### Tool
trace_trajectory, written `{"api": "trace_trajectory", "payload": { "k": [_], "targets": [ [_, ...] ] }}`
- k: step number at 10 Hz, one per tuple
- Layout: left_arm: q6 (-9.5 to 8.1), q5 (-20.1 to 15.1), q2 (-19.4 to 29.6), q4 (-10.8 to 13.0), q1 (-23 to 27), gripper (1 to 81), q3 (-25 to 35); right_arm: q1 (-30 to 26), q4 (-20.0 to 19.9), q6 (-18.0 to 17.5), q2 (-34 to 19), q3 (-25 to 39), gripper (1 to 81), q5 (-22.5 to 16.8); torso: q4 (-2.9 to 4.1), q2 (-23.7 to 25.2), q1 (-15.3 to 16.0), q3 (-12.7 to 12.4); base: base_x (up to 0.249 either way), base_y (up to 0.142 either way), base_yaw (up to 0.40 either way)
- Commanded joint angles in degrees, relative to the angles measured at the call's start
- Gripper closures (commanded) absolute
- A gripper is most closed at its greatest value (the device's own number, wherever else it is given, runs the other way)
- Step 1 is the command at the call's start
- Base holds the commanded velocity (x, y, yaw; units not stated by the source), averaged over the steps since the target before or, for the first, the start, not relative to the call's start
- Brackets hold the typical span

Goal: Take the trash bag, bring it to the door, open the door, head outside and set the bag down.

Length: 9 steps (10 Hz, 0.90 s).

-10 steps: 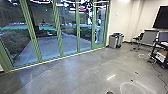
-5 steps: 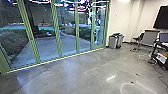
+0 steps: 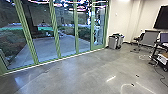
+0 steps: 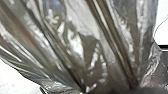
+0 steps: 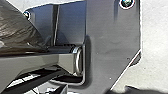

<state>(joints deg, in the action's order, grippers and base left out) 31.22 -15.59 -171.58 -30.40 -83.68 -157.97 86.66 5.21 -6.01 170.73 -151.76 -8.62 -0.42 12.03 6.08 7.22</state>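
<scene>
Left gripper: I'm not seeing how far open; can't tell its hold.
Right gripper: same, can't tell.
Trash bag (image 4: 75,50): showing close in left wrist view, shiny, creasing; I'm guessing soft, slippery, tearable, weight unclear.
Grab spot: I'm favoring the gathered folds (image 4: 86,77), not loose film.
Bag contents: not making out.
Bins (image 3: 113,42): standing near the wall (image 3: 122,18), insides hidden.

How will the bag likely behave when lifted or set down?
The bag looks floppy: its thin plastic gathers into loose folds. It will probably sag and shift rather than hold a shape. The shiny surface suggests it may be slippery to grip.
</scene>
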Motion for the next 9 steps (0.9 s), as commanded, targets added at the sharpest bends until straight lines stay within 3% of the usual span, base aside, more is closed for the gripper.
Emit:
{"api": "trace_trajectory", "payload": {
  "k": [1, 8, 9],
  "targets": [
    [0.16, -4.9, 0.4, 0.0, 2.7, 81.1, -0.1, -2.7, 0.2, 0.1, -0.1, 0.2, 1.0, -3.6, 0.0, 0.0, 0.0, 0.0, 0.136, 0.0, 0.0],
    [0.16, -4.8, 0.4, 0.0, 2.7, 81.1, -0.1, -2.8, 0.8, 0.1, 0.1, 0.2, 1.0, -3.6, 0.0, 0.0, 0.0, 0.0, 0.137, 0.0, 0.0],
    [0.16, -3.6, 0.3, 0.1, 2.7, 81.1, -0.1, -2.8, 0.8, 0.1, 0.1, 0.2, 1.0, -3.6, 0.0, 0.0, 0.0, 0.0, 0.155, 0.0, 0.0]
  ]
}}
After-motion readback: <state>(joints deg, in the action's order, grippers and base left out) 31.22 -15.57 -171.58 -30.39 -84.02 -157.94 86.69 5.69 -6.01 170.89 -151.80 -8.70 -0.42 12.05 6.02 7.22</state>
